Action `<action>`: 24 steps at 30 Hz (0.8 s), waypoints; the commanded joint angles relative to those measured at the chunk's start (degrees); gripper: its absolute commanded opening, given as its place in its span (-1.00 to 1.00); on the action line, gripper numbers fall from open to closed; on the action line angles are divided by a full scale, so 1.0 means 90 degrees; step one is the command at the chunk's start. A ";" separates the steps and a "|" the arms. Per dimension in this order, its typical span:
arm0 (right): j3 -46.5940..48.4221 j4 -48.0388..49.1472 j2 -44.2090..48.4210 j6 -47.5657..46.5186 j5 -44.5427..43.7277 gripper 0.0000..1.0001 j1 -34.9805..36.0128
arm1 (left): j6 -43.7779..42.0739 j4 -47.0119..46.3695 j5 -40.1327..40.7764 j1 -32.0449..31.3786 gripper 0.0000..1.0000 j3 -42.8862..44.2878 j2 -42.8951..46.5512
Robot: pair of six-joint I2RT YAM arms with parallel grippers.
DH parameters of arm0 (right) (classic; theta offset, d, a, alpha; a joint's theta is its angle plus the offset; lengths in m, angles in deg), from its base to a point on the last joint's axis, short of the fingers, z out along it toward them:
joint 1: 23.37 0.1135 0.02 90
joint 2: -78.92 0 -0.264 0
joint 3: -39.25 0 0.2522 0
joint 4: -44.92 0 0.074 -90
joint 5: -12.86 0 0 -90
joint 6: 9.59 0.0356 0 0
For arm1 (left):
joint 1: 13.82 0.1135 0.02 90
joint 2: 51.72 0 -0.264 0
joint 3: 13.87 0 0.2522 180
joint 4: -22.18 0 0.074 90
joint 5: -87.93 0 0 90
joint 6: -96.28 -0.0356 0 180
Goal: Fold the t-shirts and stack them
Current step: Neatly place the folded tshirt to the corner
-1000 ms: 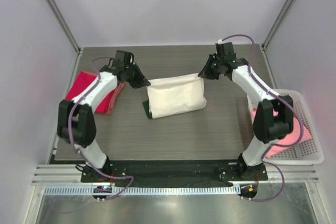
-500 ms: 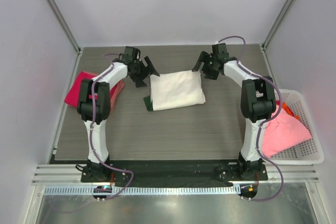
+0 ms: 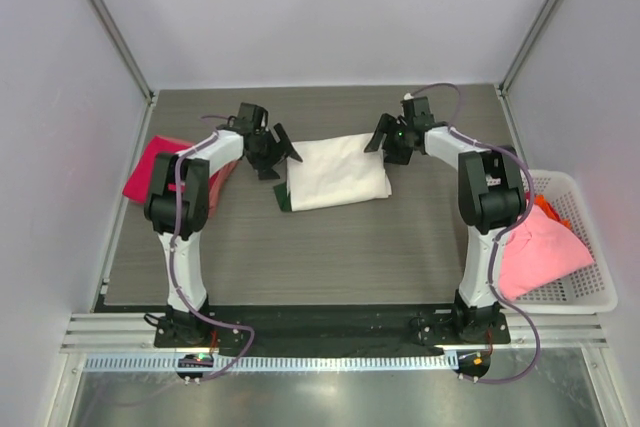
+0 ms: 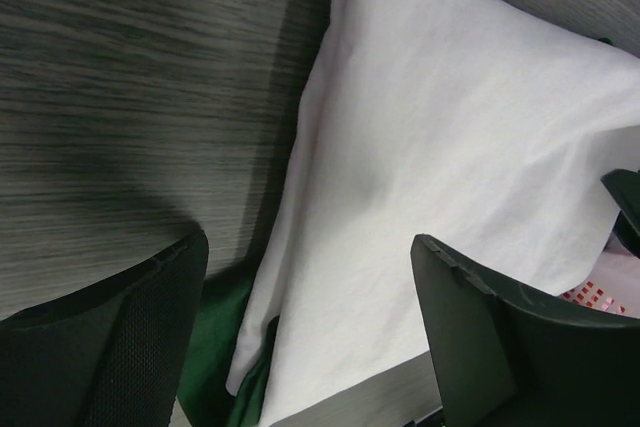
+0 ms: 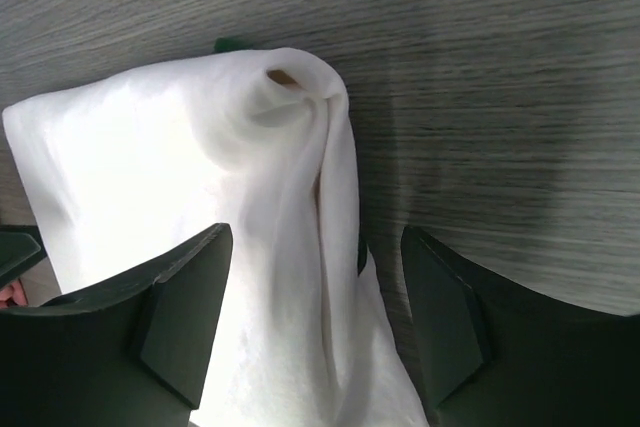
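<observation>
- You have the cream-white folded cloth t-shirt (image 3: 337,171) lying flat on the dark grey wood-grain table (image 3: 330,257), nearer the far edge than the near one and about midway between the left and right edges; a bit of its dark green sleeve (image 3: 283,198) shows at its near left corner.
- Your left gripper (image 3: 278,155) sits just beside the shirt's left edge with its fingers spread wide; in the left wrist view the gripper (image 4: 308,247) has the white cloth (image 4: 430,147) running between the two black fingers (image 4: 110,347), and neither one pinches it; the green cloth (image 4: 222,367) shows low beside the left finger.
- Your right gripper (image 3: 386,145) is at the shirt's far right corner, also spread apart and holding nothing; in the right wrist view the gripper (image 5: 315,237) straddles a rolled fold of the white cloth (image 5: 250,177), with white cloth under the left finger and table under the right one.
- The magenta-red cloth t-shirt (image 3: 158,169) lies at the table's left edge, partly under your left arm.
- The pink cloth t-shirt (image 3: 542,252) is in the white plastic lattice basket (image 3: 588,247) by the table's right edge, draped over the basket's near left rim.
</observation>
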 commanded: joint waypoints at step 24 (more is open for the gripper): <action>-0.0659 0.0722 -0.0122 0.0060 -0.0983 -0.11 0.0552 | -0.0664 0.0710 0.2506 -0.0564 0.71 0.0139 0.0223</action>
